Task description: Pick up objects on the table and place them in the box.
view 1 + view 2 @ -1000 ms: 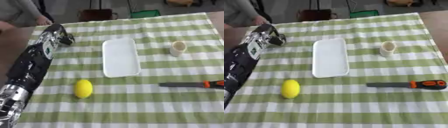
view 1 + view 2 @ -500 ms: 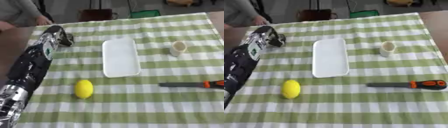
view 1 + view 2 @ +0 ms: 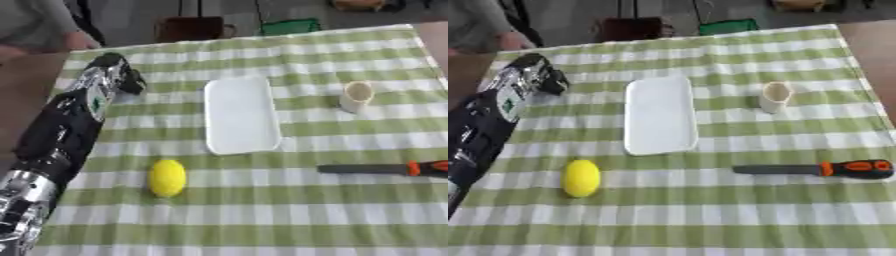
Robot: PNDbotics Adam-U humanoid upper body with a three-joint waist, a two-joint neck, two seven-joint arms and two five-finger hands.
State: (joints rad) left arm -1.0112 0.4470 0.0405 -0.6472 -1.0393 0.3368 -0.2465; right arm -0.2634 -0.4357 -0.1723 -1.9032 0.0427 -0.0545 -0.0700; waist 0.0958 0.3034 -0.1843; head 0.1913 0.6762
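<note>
A shallow white rectangular box point(image 3: 241, 115) lies flat in the middle of the green checked tablecloth. A yellow ball point(image 3: 167, 177) rests near its front left corner. To the right of the box a small beige cup point(image 3: 774, 96) stands upright. A knife point(image 3: 815, 169) with a dark blade and an orange and black handle lies at the front right. My left arm stretches along the table's left side, and its hand point(image 3: 118, 75) hovers at the far left, well away from every object, with nothing seen in it. My right hand does not show.
The tablecloth point(image 3: 262, 220) covers the table, and bare wood shows at the left and right edges. Behind the far edge stand a dark chair point(image 3: 188, 27) and a green object point(image 3: 293, 25).
</note>
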